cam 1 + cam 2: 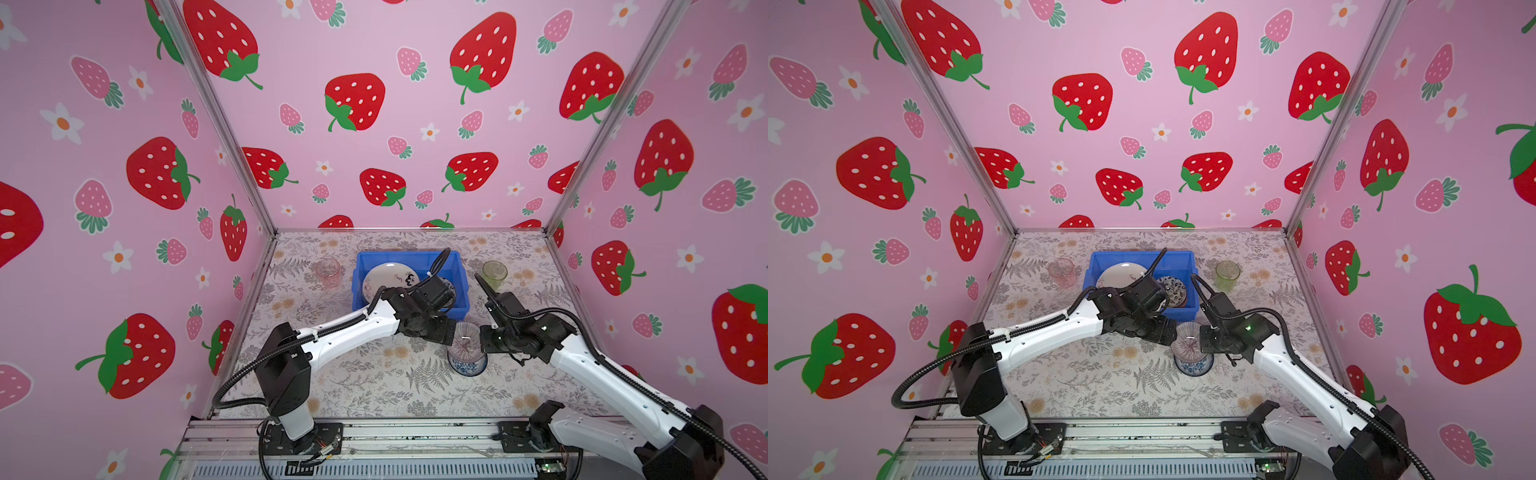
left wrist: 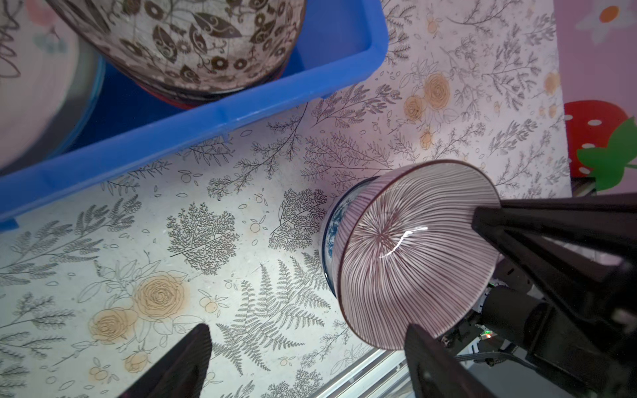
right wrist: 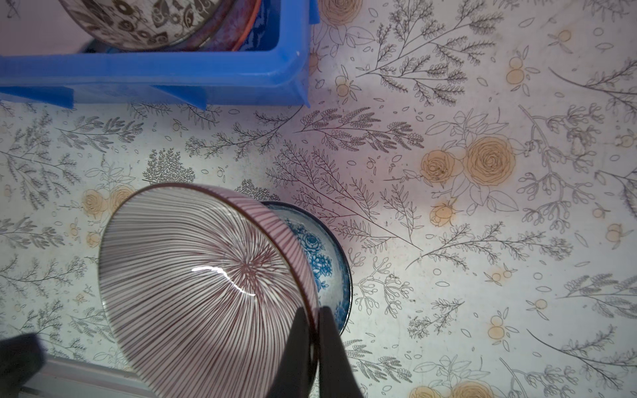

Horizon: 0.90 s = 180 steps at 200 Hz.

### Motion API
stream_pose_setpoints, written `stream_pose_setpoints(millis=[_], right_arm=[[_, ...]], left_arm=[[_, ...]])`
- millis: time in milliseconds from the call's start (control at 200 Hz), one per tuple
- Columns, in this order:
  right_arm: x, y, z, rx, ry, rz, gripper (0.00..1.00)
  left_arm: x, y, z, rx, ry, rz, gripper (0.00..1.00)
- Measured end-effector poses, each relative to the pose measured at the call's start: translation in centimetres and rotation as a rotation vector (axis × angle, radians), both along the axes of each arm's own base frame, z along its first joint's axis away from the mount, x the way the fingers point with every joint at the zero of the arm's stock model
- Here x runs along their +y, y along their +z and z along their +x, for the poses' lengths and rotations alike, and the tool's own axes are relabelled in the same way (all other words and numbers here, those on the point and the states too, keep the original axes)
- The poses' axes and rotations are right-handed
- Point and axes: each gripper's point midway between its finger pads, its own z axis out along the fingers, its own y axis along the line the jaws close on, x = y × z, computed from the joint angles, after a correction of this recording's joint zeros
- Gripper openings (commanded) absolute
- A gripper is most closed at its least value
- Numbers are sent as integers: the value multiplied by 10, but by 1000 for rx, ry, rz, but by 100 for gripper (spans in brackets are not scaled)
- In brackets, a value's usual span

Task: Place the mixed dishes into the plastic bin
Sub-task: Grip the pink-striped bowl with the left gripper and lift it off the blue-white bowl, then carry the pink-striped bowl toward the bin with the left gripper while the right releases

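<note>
Holding the purple bowl (image 3: 193, 275) just short of the blue bin (image 3: 172, 74)
Our right gripper (image 3: 313, 313) is clamped on its rim, tilting it over the blue-white bowl (image 3: 325, 262). The bin lies just beyond and to our left, long axis across the table (image 1: 353, 395), so we judge its near wall must be cleared. Our left gripper (image 2: 308, 329) stands spread beside the bowl, possibly touching it.

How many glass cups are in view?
2. The pink glass cup stands left of the blue bin; the green glass cup stands right of it. The left arm hides part of the bin.
</note>
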Motion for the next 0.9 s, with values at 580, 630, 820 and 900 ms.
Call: stream_pose_setpoints(millis=[580, 630, 820, 900], right_arm=[[9, 2, 1, 8, 30, 24, 2], [9, 2, 1, 9, 31, 25, 3], [12, -2, 2, 22, 35, 25, 2], [12, -3, 2, 28, 36, 23, 3]], left_arm=[[-14, -33, 5, 31, -5, 65, 36], [-15, -32, 5, 31, -6, 61, 32], [-18, -28, 5, 27, -21, 51, 16], [-19, -26, 5, 24, -24, 46, 13]])
